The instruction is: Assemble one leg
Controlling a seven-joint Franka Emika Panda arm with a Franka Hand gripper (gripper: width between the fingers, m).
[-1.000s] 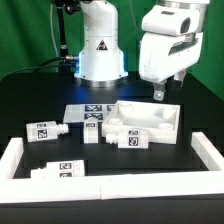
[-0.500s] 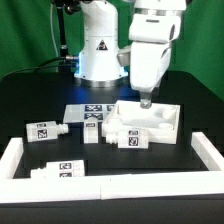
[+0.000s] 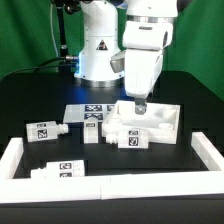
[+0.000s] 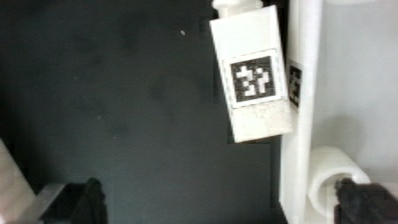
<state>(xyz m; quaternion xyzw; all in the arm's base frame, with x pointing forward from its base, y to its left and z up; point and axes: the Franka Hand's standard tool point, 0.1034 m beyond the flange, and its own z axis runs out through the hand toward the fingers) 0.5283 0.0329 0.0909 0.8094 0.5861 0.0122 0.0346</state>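
Several white legs with square tags lie on the black table: one point(image 3: 43, 129) at the exterior view's left, one point(image 3: 60, 171) near the front, one point(image 3: 92, 134) beside the white panel point(image 3: 160, 120), and one point(image 3: 133, 139) against its front. My gripper point(image 3: 138, 105) hangs over the panel's left end, open and empty. In the wrist view a leg point(image 4: 254, 80) lies along the panel's rim point(image 4: 308, 110). My gripper point(image 4: 222, 205) has one dark finger point(image 4: 80, 200) over the table and the other over the panel's corner.
The marker board point(image 3: 88, 112) lies behind the legs. A low white frame point(image 3: 18, 160) borders the table's front and sides. The robot base point(image 3: 98, 50) stands at the back.
My arm has moved toward the exterior view's left and come lower, from over the panel's right side to over its left end. The parts have not moved.
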